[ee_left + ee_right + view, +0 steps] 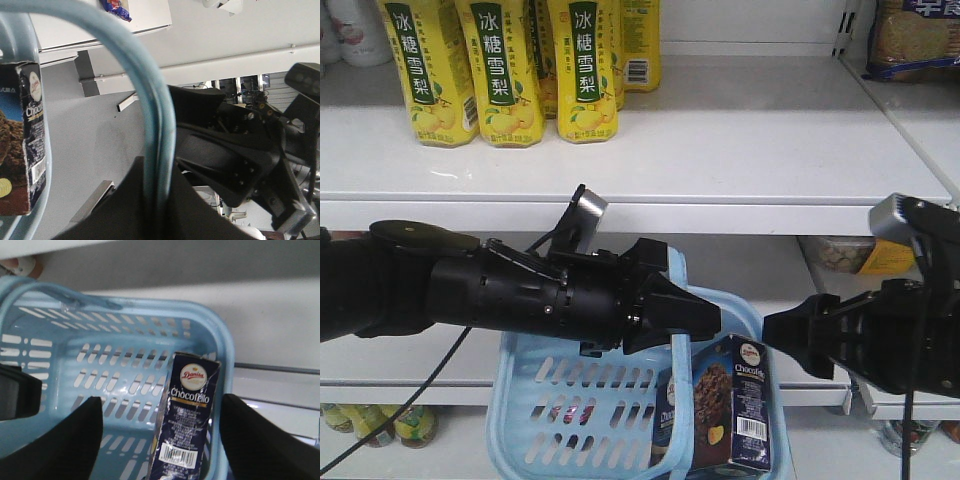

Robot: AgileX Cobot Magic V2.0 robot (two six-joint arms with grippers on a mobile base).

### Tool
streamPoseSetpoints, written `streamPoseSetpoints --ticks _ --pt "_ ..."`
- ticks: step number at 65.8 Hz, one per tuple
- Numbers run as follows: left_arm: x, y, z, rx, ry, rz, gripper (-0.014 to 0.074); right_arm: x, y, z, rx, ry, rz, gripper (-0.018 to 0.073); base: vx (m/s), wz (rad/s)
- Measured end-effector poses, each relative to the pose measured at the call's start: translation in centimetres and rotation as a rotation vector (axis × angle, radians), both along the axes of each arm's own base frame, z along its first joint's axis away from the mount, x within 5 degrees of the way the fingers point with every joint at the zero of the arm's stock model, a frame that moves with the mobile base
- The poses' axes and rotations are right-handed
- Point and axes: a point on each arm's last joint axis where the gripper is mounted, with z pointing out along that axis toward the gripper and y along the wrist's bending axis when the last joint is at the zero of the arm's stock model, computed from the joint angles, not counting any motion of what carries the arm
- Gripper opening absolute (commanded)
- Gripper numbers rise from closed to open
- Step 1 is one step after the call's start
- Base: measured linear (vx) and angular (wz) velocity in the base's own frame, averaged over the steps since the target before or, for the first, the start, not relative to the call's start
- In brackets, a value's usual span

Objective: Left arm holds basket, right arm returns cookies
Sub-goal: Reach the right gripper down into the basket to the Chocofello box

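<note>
The light blue basket [570,410] hangs in front of the lower shelves, with my left gripper [705,320] shut on its handle [159,125]. In the left wrist view the handle curves down between the closed jaws of the left gripper [161,192]. The cookies [735,400], a dark box, stand upright in the basket's right corner. My right gripper [778,337] is just right of the basket at handle height. In the right wrist view it [160,401] is open above the basket [220,340], with the cookies [187,425] between its fingers [70,440] but apart from them.
Yellow drink bottles [500,70] stand on the top shelf [740,150], and a biscuit pack [910,40] sits at the top right. Packets [845,255] lie on the middle shelf behind the right arm. Jars [380,425] stand on the bottom shelf at left.
</note>
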Motion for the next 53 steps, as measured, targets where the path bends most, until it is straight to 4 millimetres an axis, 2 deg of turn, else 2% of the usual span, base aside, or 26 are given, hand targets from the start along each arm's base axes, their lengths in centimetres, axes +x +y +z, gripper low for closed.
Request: streamPoseSetpoints --ticks 18,53 --pt "0.0 0.0 0.0 0.000 0.000 0.000 -0.0003 1.1 1.1 -2.1 0.016 0.151 0.048 0.0549 0.00 0.00" --pt "0.0 0.0 0.0 0.000 0.000 0.000 -0.0003 2.8 2.2 -5.3 0.013 0.297 0.092 0.0548 0.00 0.00"
